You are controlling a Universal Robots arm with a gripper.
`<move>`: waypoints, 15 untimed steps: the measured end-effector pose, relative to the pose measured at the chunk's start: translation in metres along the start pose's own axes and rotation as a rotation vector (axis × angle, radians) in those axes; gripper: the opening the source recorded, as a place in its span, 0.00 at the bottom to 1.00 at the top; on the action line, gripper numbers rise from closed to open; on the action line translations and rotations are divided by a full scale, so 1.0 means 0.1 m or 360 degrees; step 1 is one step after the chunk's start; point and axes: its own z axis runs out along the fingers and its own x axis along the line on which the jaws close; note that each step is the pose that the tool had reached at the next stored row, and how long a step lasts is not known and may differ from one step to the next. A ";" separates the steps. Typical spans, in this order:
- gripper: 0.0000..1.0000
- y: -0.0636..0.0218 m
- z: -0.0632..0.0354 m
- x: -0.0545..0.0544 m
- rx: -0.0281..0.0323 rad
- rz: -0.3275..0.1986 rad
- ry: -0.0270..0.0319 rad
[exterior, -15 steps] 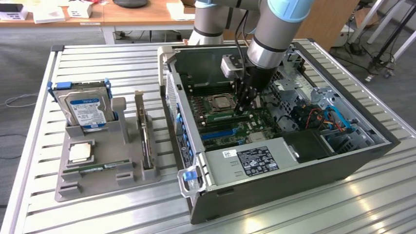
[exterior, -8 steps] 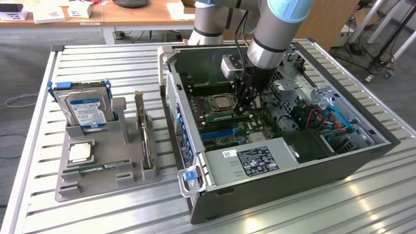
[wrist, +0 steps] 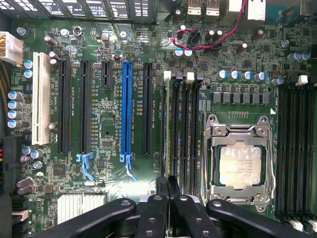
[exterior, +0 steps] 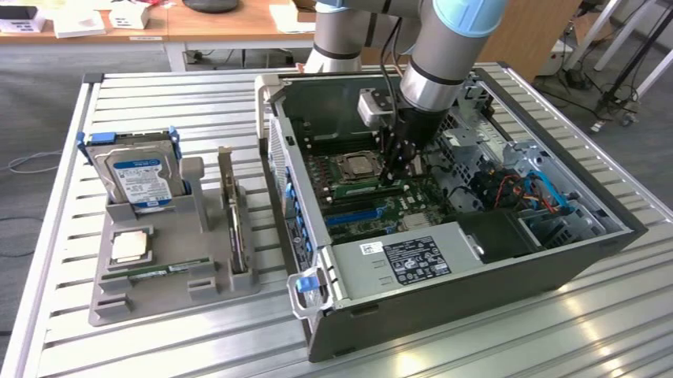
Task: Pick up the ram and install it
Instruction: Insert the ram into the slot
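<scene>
the gripper (exterior: 404, 173) hangs inside the open pc case (exterior: 474, 311), its jaws drawn narrow on what looks like the ram (wrist: 166, 148), edge-on straight below them. the ram's long axis runs parallel to the memory slots (wrist: 184, 134), just beside the cpu socket (wrist: 241, 158). the motherboard (wrist: 111, 124) is crowded, so side room is tight.

- A dark computer case (exterior: 474, 315) lay open on its side on a slatted metal table (exterior: 505, 350).
- A silver power supply (exterior: 415, 258) with a black label sat at the case's near edge.
- On the motherboard (wrist: 106, 131), a processor (wrist: 241, 167) sat latched in its socket.
- A blue expansion slot (wrist: 127, 106) stood between black ones, with a white slot (wrist: 40, 104) further off.
- Red and black wires (wrist: 198, 44) looped near the board's edge.
- A grey holder (exterior: 137, 303) beside the case carried an upright hard drive (exterior: 137, 177) and a loose processor chip (exterior: 131, 246).
</scene>
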 end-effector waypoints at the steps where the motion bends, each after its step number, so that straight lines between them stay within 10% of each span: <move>1: 0.12 0.000 0.000 0.00 -0.00001 0.0000 0.00001; 15: 0.12 0.000 0.001 0.00 0.00005 0.0011 0.00165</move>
